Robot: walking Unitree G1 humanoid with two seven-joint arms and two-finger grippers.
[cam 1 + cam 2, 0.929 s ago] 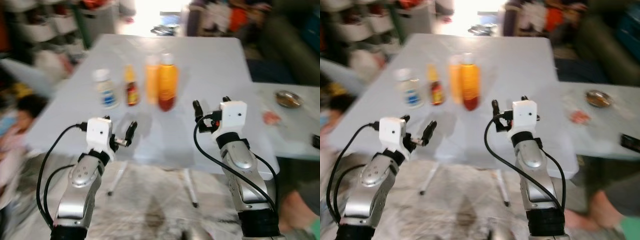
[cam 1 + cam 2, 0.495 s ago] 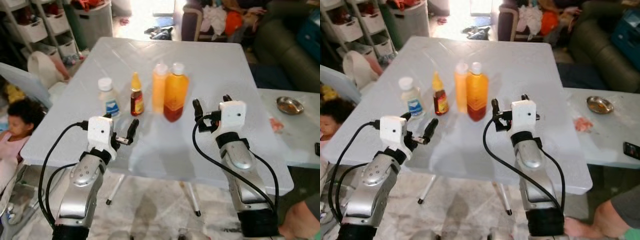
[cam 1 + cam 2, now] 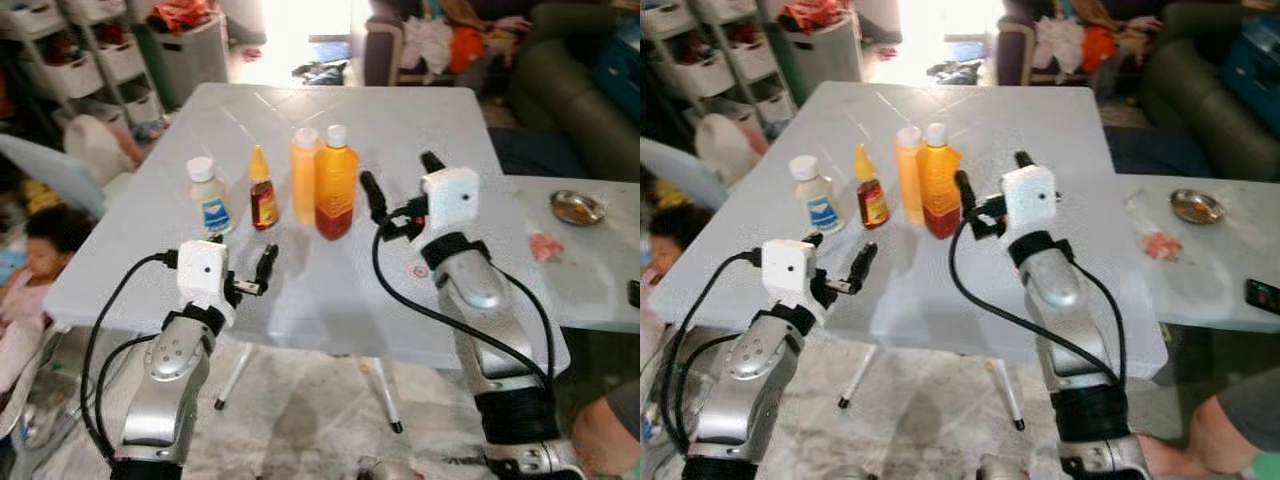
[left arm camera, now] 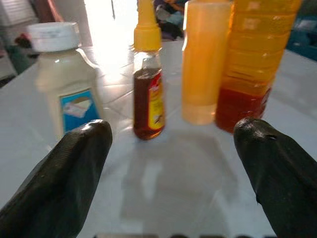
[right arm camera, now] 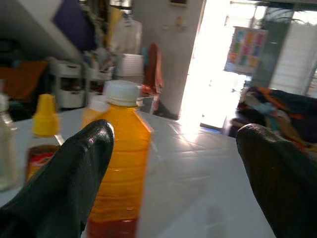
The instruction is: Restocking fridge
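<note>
right claw (image 3: 396, 183) wide apart, empty, beside orange bottle (image 3: 335, 183); left claw (image 3: 222, 261) apart, empty.

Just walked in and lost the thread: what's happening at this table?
The robot faces a white table with four bottles in a row: mayo jar, small sauce bottle, pale orange bottle, big orange bottle. The right gripper, open, is beside the big one; the left gripper, open, hovers nearer the table's edge. Nothing is held.

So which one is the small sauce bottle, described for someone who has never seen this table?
On the white folding table stands a row of four bottles. The small sauce bottle is second from the robot's left, between the white-capped pale bottle and the two tall orange bottles. It alone has a pointed yellow cap and dark contents.
</note>
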